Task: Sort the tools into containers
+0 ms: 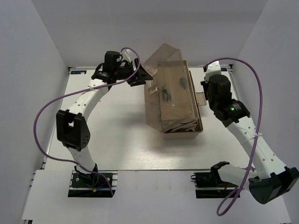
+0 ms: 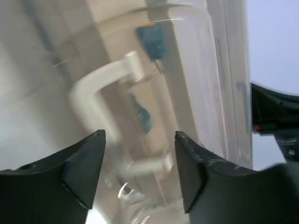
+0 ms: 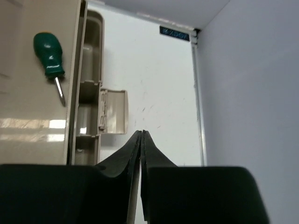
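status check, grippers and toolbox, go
left gripper open, at the translucent lid. right gripper shut, empty, beside the toolbox latch. stubby green screwdriver inside the box. nothing blocking.

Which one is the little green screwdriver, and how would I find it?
Find the beige toolbox in the middle of the white table. Inside, near its right wall by the latch flap, lies the stubby screwdriver. Its fat dark green handle and very short shaft set it apart.
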You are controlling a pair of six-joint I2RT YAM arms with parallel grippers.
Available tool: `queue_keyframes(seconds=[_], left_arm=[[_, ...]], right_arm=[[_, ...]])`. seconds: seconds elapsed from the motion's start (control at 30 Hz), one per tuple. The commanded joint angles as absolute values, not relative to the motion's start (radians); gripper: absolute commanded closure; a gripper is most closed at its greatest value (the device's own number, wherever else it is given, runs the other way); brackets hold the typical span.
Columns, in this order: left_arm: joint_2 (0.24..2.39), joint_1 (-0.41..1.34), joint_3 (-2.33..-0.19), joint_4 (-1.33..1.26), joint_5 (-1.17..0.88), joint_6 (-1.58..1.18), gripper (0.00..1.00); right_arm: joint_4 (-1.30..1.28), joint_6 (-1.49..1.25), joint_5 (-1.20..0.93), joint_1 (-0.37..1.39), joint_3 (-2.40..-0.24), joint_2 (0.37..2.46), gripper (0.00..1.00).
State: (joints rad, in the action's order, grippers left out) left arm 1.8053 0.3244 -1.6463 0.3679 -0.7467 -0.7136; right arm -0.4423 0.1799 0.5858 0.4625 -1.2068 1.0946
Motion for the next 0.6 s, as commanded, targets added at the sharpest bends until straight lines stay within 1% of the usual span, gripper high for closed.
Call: queue_keyframes(seconds=[0.0, 0.03, 0.07, 0.13, 0.17, 0.2, 0.23, 0.27, 0.3, 0.4, 0.43, 0.47, 0.5, 0.53, 0.57], left_arm=[[1.584, 0.288, -1.652, 0.472, -0.553, -0.626, 0.25], [1.551, 0.288, -1.64, 0.491, -0.472, -0.592, 0.19], [1.522, 0.288, -1.628, 0.509, -0.447, -0.58, 0.17], [1.425, 0.279, -1.591, 0.506, -0.405, -0.568, 0.12], [1.392, 0.279, -1.544, 0.506, -0.39, -0.568, 0.12], [1.359, 0.279, -1.52, 0.497, -0.376, -0.568, 0.1], [1.327, 0.279, -1.497, 0.497, -0.347, -0.557, 0.1], [1.268, 0.279, -1.447, 0.512, -0.331, -0.548, 0.08], [1.24, 0.279, -1.418, 0.538, -0.315, -0.534, 0.06], [1.139, 0.279, -1.274, 0.571, -0.261, -0.518, 0.05], [1.114, 0.279, -1.196, 0.571, -0.243, -0.509, 0.05], [1.062, 0.279, -1.16, 0.581, -0.218, -0.509, 0.03], [1.062, 0.279, -1.128, 0.581, -0.218, -0.509, 0.01], [1.011, 0.279, -1.077, 0.59, -0.194, -0.5, 0.01], [0.988, 0.279, -1.06, 0.601, -0.18, -0.5, 0.01]], right_arm=[[-0.512, 0.126, 0.505, 0.433, -1.256, 1.11, 0.89], [-0.524, 0.121, 0.473, 0.422, -1.262, 1.103, 0.84], [-0.55, 0.117, 0.456, 0.416, -1.262, 1.1, 0.75], [-0.56, 0.104, 0.428, 0.408, -1.258, 1.106, 0.68], [-0.563, 0.103, 0.414, 0.403, -1.253, 1.106, 0.65], [-0.568, 0.104, 0.401, 0.4, -1.249, 1.109, 0.59], [-0.565, 0.107, 0.399, 0.396, -1.247, 1.109, 0.56], [-0.569, 0.116, 0.393, 0.397, -1.247, 1.114, 0.53], [-0.572, 0.132, 0.376, 0.393, -1.241, 1.117, 0.44], [-0.597, 0.141, 0.329, 0.385, -1.249, 1.13, 0.34], [-0.619, 0.14, 0.315, 0.384, -1.25, 1.137, 0.23], [-0.629, 0.137, 0.292, 0.385, -1.268, 1.144, 0.19], [-0.668, 0.13, 0.291, 0.385, -1.269, 1.149, 0.13], [-0.704, 0.108, 0.287, 0.384, -1.293, 1.173, 0.1], [-0.719, 0.1, 0.304, 0.39, -1.298, 1.177, 0.1]])
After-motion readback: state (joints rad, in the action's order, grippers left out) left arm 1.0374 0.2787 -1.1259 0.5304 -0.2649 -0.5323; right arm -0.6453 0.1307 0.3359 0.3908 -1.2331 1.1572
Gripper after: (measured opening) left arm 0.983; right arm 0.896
